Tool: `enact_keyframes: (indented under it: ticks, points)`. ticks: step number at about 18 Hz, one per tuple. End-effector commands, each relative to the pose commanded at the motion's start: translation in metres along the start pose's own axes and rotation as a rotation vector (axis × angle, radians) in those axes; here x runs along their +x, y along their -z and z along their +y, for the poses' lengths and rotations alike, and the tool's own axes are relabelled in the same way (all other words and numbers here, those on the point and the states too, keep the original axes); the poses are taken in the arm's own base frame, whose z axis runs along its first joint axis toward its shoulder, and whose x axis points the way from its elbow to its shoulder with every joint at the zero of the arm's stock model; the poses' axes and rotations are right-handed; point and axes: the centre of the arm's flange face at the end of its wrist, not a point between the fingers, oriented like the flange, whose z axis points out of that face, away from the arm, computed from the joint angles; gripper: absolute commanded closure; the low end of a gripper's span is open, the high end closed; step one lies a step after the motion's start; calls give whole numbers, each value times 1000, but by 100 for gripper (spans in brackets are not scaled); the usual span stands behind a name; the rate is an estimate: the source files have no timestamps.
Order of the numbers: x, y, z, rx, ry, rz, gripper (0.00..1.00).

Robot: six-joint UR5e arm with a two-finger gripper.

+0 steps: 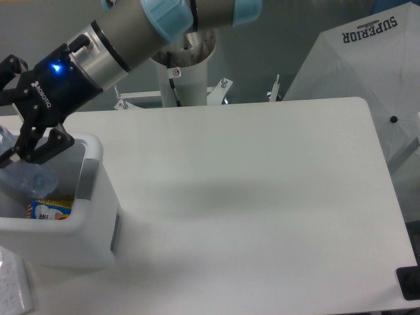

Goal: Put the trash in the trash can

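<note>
The water bottle (29,182) hangs below the jaws and a little forward of them, its long axis tilted, its lower end already inside the trash can (92,226) and its upper end cut by the picture edge. The gripper (14,141) stands directly above the can's opening, and its jaws look closed on the bottle's upper part, though the edge of the view hides part of the grip. The can sits at the desk's (262,197) corner. I judge that opening the jaws is what remains. The tissue I cannot see.
</note>
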Motion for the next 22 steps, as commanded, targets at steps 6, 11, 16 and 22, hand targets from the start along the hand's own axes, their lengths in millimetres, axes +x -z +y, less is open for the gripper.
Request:
enact_keyframes:
  ticks: [6, 11, 16, 22]
  points:
    - [-73, 68, 38, 22, 84, -131, 0]
    - [-131, 162, 70, 51, 164, -298, 0]
    - [-179, 198, 127, -209, 222, -573, 0]
    - [-234, 204, 194, -568, 225, -746, 0]
